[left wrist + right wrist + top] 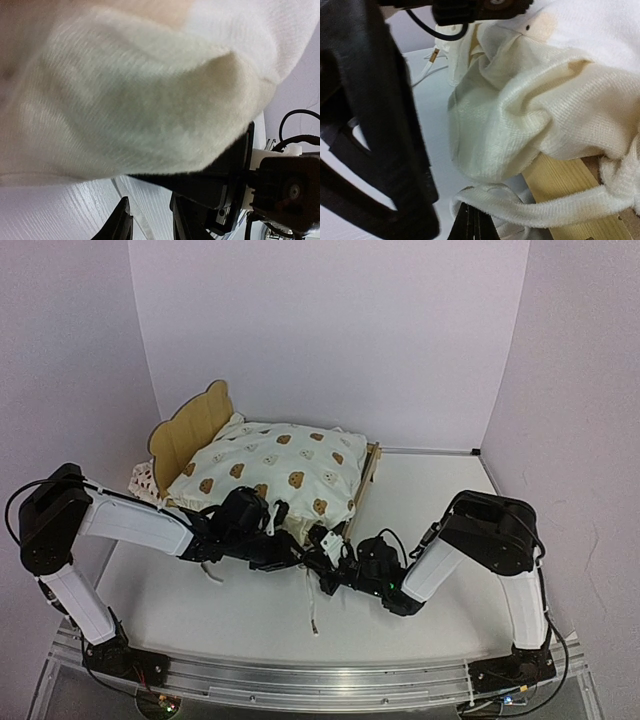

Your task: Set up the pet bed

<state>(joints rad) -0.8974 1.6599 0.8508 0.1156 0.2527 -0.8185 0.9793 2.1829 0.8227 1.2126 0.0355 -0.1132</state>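
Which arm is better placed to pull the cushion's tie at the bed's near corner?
Right, probably: the right pincer is shut at the tie beside the wooden rail; the left pincer is partly open, facing the right pincer.

Black joints carry white links and black cables.

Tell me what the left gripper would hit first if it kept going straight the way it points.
Most likely the black right gripper, just ahead of the left fingertips; exact depth is unclear.
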